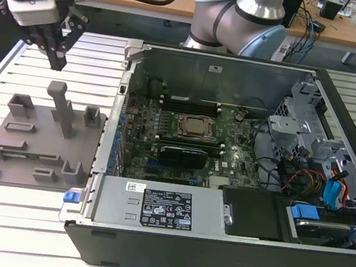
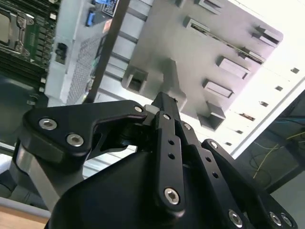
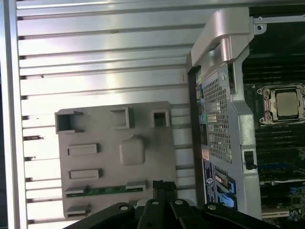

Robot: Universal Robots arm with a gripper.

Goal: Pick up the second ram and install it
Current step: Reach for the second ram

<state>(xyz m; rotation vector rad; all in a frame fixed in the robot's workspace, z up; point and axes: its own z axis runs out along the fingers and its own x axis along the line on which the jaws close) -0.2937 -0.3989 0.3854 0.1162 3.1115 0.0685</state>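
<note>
Nothing is readable on the black label [image 1: 166, 210] or white sticker [image 1: 136, 187] of the power supply [image 1: 210, 211]

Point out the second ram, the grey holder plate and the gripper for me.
second ram [image 3: 107, 190], first wrist view, middle of the green stick.
grey holder plate [image 1: 44, 144], exterior view, bare flat surface.
gripper [image 1: 58, 63], exterior view, at its fingertips.

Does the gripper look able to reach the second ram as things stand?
Probably yes: the gripper hangs over the grey holder plate, where the second ram lies uncovered between low blocks, with nothing over it.
</note>
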